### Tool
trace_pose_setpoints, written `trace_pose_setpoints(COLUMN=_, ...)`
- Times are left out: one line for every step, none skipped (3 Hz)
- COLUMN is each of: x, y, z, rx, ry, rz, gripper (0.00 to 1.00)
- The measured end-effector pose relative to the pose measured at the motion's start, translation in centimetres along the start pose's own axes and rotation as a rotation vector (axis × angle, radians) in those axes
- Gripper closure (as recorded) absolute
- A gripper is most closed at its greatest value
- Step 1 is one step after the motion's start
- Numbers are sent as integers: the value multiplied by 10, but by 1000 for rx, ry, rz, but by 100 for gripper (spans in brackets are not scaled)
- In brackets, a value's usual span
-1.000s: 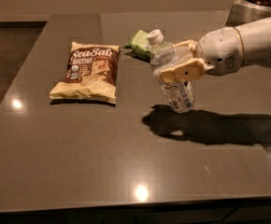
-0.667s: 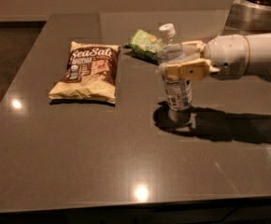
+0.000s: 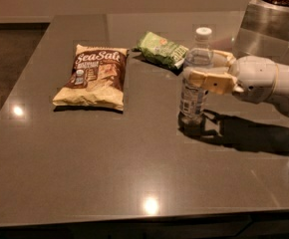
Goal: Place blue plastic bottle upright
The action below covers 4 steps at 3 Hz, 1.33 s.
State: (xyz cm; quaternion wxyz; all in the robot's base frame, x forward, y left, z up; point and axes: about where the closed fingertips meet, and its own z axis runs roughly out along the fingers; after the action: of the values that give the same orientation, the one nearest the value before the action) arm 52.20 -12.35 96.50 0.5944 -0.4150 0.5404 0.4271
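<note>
The blue plastic bottle (image 3: 196,78) is a small clear bottle with a white cap and a pale label. It is held upright just above the dark grey table (image 3: 109,153), right of the middle. My gripper (image 3: 198,68) reaches in from the right, with its tan fingers (image 3: 209,79) closed around the bottle's upper body. The bottle's base is still just above the table.
A brown and cream SeaSalt chip bag (image 3: 93,76) lies flat to the left. A green snack packet (image 3: 162,49) lies behind the bottle. A metal container of nuts (image 3: 271,14) stands at the back right corner.
The bottle has gone from tilted and lifted to upright with its base still just above the table. The gripper has stayed around it and moved down a little.
</note>
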Motion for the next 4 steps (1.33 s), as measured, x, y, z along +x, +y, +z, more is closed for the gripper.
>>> trace_pose_setpoints(x=5, y=-1, z=-6, rx=25, ry=-53, rz=-4, gripper=100)
trace_pose_setpoints(x=10, y=-2, z=-9, rx=43, ry=-88, rz=2, gripper=100)
trace_pose_setpoints(x=14, y=0, z=-9, rx=46, ry=-102, rz=-21, gripper=85)
trace_pose_setpoints(x=17, y=2, z=-8, rx=31, ry=-101, rz=-64, gripper=62)
